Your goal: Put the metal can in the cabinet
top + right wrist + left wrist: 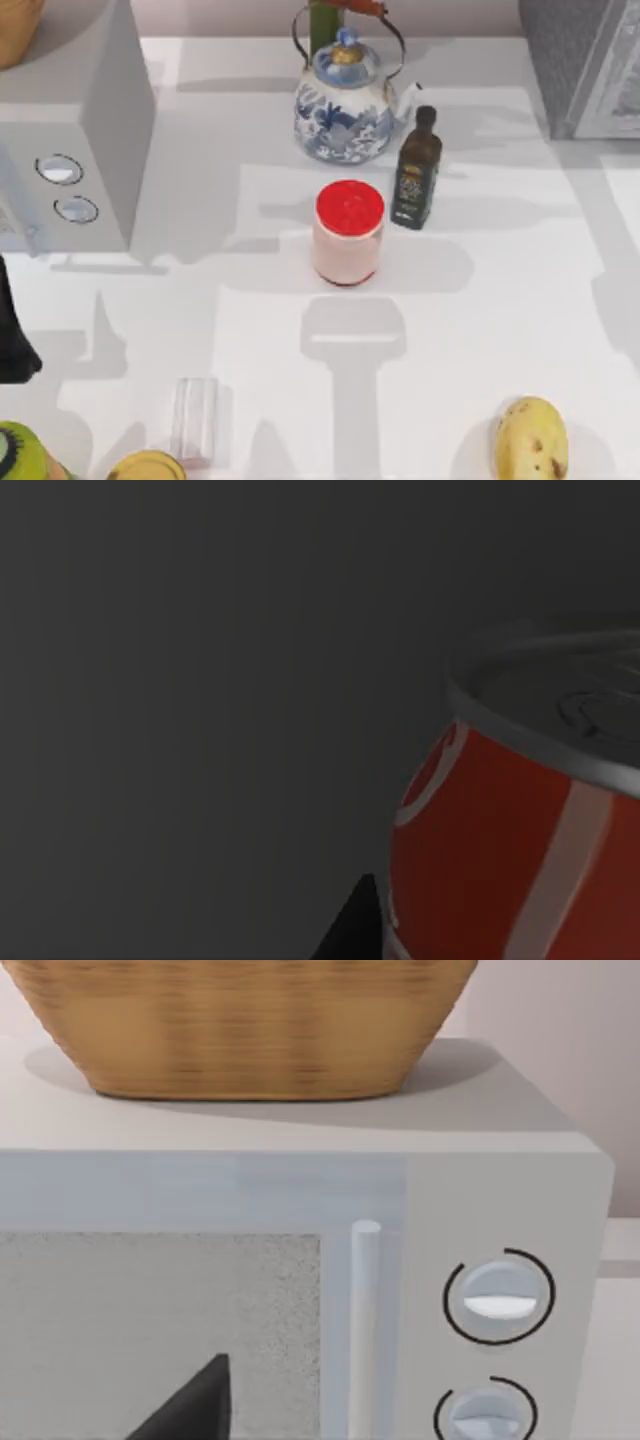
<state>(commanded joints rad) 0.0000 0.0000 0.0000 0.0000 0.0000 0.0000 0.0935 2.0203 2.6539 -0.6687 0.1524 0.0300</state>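
The metal can [520, 820] looms close in the dim right wrist view, showing a silver rim and a red label with white markings, against a dark flat surface. A dark part of my right gripper [350, 925] shows just beside the can's lower side; whether it holds the can I cannot tell. The cabinet [585, 65], dark grey and speckled with a paler framed front, stands at the table's far right corner. My left gripper [12, 345] is parked at the left edge, facing the dialled box.
A light-grey box with two dials [70, 130] carries a wicker basket [250, 1020] at the far left. A blue-and-white teapot [345, 100], a dark bottle [415, 170] and a pink jar [348, 235] stand mid-table. A clear glass [195, 420] and a yellow fruit [530, 440] lie near the front.
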